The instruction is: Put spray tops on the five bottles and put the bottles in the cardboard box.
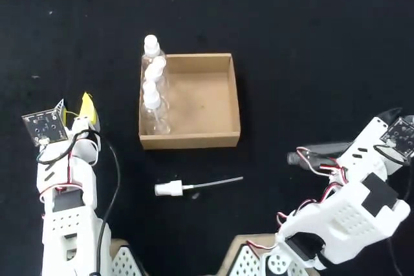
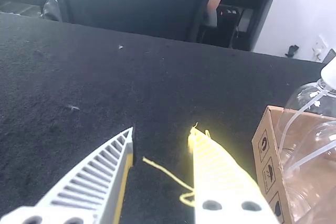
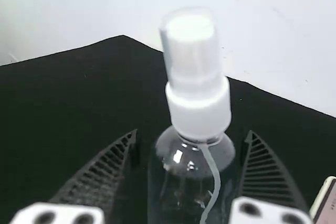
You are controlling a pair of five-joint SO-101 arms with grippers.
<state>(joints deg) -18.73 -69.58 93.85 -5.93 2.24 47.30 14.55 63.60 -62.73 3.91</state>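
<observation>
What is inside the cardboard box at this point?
Three clear bottles with white spray tops, lined along one wall of the cardboard box. The box's brown bottom shows beside them. Where each base rests is covered by the neighbouring bottle.

light: bright, even | glare: on bottle (image 3: 181,161) shoulder | shadows: faint on table (image 1: 310,63)

Black ribbed fingers (image 3: 105,177) on my right gripper (image 3: 191,134), around a clear bottle (image 3: 184,187) with white spray top (image 3: 197,93). My left gripper (image 2: 160,129): one white finger (image 2: 94,182), one yellow finger (image 2: 215,171).

Three bottles (image 1: 154,95) in cardboard box (image 1: 200,139), spray top (image 1: 171,189) before it
</observation>
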